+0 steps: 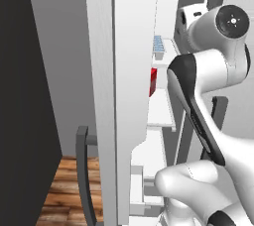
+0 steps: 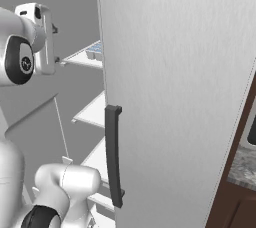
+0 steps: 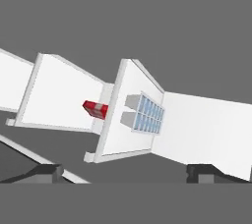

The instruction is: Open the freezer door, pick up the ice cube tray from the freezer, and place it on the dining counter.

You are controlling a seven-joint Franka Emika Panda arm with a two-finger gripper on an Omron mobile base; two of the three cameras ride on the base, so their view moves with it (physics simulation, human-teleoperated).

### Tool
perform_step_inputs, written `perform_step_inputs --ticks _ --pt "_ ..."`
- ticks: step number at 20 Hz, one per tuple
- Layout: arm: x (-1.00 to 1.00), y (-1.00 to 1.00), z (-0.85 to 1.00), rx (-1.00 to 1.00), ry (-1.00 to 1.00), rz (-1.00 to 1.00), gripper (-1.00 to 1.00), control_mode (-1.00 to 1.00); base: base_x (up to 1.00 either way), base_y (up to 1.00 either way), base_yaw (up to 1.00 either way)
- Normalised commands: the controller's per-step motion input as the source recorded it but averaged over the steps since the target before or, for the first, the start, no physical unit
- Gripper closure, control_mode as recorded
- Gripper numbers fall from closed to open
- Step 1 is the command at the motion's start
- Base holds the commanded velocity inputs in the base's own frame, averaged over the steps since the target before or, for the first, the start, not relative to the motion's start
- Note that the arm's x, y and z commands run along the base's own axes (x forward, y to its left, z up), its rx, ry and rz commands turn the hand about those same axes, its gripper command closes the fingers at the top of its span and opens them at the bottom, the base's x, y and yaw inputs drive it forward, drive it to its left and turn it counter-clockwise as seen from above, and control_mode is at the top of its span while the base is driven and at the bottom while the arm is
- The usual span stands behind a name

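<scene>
Inside freezer (image 1: 163,106): white shelves, door (image 1: 130,96) swung open and seen edge-on in left base view.
Arm pose: rises from the base, elbow bent, forearm reaching up toward the upper shelves; hand rolled, so the shelves run slantwise across the hand view.
Gripper (image 3: 125,171): level with the upper shelf, aimed into the compartment, well short of the shelves.
Tray (image 3: 147,113): white, pale blue cubes, lying flat on an upper shelf (image 3: 128,115); also seen at shelf edge in left base view (image 1: 158,45) and right base view (image 2: 95,49).
Carton (image 3: 96,109): red, on the next shelf, near the tray but apart from it.
Hidden or cut off: carton half covered by the door edge in left base view; tray mostly screened by the plain door (image 2: 175,97) in right base view; lower shelves blocked by the arm; fingertips cut off at the bottom of the hand view.
Door handle (image 1: 84,170): dark bar, lower part out of frame.
Jaws: spread wide, holding nothing, touching nothing.
Floor (image 1: 69,190): wood, partly visible.
</scene>
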Motion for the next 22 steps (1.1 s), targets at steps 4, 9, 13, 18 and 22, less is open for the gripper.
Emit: perform_step_inputs --ticks 4,9,13,18,22 --pt "0.5 -0.11 -0.08 0.0 0.01 -0.07 -1.0 -1.0 0.0 0.0 0.0" --pt "0.42 -0.13 -0.24 0.0 0.0 -0.14 -1.0 -1.0 0.0 0.0 0.0" --pt "0.24 -0.18 -0.06 0.0 0.02 -0.1 -1.0 -1.0 0.0 0.0 0.0" --pt "0.24 -0.03 -0.03 0.01 0.03 -0.03 -1.0 -1.0 0.0 0.0 0.0" --pt "0.22 0.0 0.0 0.0 0.08 0.0 -1.0 -1.0 0.0 0.0 0.0"
